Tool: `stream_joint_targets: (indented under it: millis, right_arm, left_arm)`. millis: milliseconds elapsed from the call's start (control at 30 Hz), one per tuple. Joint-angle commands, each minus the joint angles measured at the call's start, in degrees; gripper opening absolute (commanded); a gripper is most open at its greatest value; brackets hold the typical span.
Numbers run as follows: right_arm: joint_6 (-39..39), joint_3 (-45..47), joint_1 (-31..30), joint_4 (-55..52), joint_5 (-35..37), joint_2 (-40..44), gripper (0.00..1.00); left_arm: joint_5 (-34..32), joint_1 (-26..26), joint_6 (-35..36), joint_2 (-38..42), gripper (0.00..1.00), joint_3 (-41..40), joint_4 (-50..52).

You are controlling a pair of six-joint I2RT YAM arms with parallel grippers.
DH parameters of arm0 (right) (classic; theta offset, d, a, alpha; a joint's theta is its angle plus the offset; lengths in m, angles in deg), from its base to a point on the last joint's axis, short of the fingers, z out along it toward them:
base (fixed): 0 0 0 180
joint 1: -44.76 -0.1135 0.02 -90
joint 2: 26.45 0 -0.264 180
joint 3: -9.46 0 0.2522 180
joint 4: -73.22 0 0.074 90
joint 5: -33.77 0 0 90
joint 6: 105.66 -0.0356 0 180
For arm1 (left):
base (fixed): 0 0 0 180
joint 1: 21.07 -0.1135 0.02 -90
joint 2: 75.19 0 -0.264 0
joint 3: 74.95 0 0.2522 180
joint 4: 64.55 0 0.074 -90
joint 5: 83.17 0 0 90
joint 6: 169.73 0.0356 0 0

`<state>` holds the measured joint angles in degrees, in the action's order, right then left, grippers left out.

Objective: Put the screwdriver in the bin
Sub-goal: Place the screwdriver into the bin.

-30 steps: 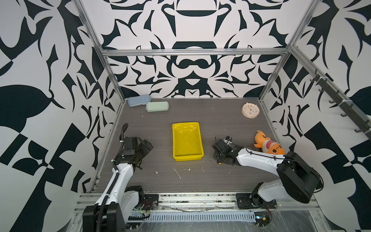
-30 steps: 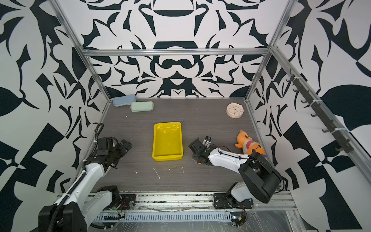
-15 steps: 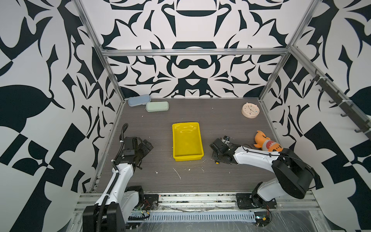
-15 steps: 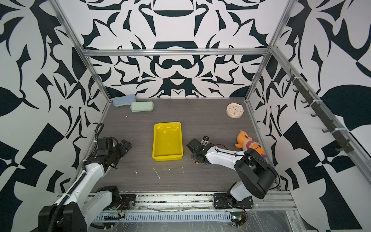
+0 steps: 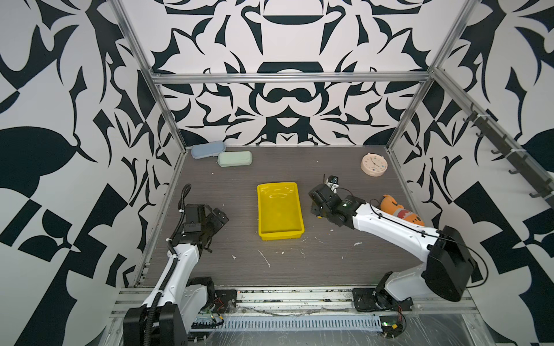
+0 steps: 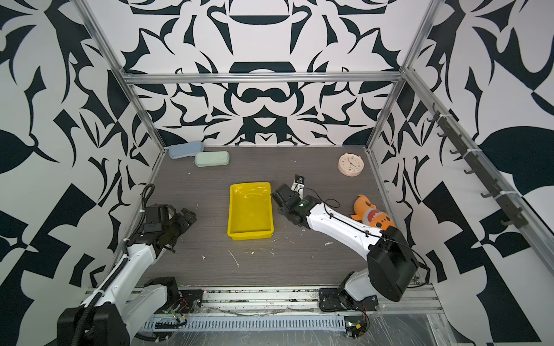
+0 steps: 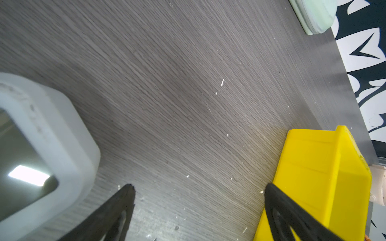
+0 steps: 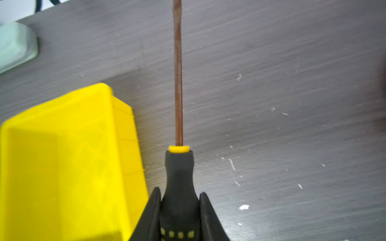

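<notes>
Left gripper sits at the left side, jaws spread wide with nothing between them, so no role is expected for it. Pale blue case and green case lie far left, well apart from the work. Bin is centred and looks empty, long side running near to far. Screwdriver is held just right of the bin's right wall and not yet over it, shaft pointed far and roughly parallel to that wall. Right gripper is clamped on the black handle where it tapers. Height above the table cannot be judged. Clock and plush toy are further right, away from the leftward path.

Risks:
- A low carry could catch handle or jaws on the right wall and shove the light bin.
- The tapered grip point could let the tool pivot or slide, with the long shaft as a lever.
- An early release would land it on the table beside the bin.
- A yaw during transfer could leave the shaft bridged across the rim.
</notes>
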<state>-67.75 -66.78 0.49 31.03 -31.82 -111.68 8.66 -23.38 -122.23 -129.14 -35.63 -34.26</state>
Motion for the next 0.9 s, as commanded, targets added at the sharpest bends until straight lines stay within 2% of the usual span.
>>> stream_joint_targets:
  millis: [0,200,400,500,867]
  right_arm:
    - [1.02,-6.88,-2.61,1.30,0.70,-5.29,0.14]
    - [-0.03,-19.16,-6.34,1.28,-4.83,-18.72,0.14]
    - [-3.79,-23.92,-6.41,3.54,-12.71,-28.59,0.14]
    - [-4.46,-24.96,-6.36,3.64,-15.25,-31.22,0.14]
    - [-6.25,-23.13,-6.38,4.43,-16.98,-34.16,0.18]
  left_arm:
    - [-0.60,-0.11,-1.06,0.87,0.99,-0.90,0.07]
    - [-0.33,-0.08,-1.55,1.31,0.99,-0.86,0.74]
    - [-0.19,-0.15,-1.70,2.01,0.99,-1.17,0.60]
    - [0.00,-0.14,-1.70,1.92,0.99,-1.22,0.60]
    - [0.38,-0.07,-1.61,1.33,0.99,-0.95,0.49]
